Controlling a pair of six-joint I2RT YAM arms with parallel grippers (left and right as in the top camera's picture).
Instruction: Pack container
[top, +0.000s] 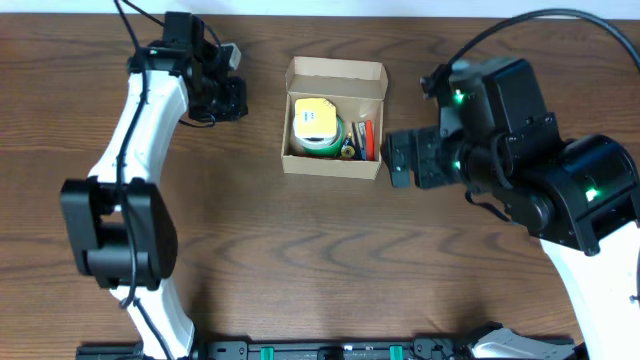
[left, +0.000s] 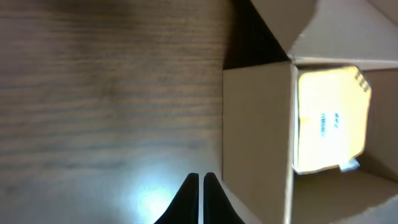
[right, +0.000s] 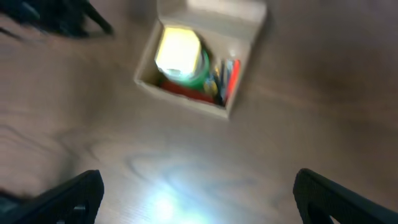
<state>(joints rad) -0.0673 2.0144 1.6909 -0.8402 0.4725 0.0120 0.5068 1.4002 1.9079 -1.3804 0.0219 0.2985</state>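
— So, where does everything sit, biggest first?

— The wooden table (top: 300, 260) fills the overhead view; the right arm (top: 560, 190) comes in from the right edge, and the slimmer white left arm (top: 135, 150) runs up the left side towards the far left corner.

— And the container (top: 332, 166)?

— Close to the far edge, about midway between the left and right edges; its flap lid (top: 335, 73) is folded back towards the far edge, so the inside shows.

— What is in it?

— A yellow-topped item (top: 316, 120) on the left side, over a green roll (top: 325, 147); slim red and orange pieces (top: 369, 140) stand along the right wall; the finer detail is too small to tell.

— The grippers?

— The right gripper (top: 400, 160) is high above the table, to the container's right, its fingers spread wide with nothing between them; the left gripper (left: 201, 180) is off to the container's left, its fingers pressed nearly together, gripping nothing.
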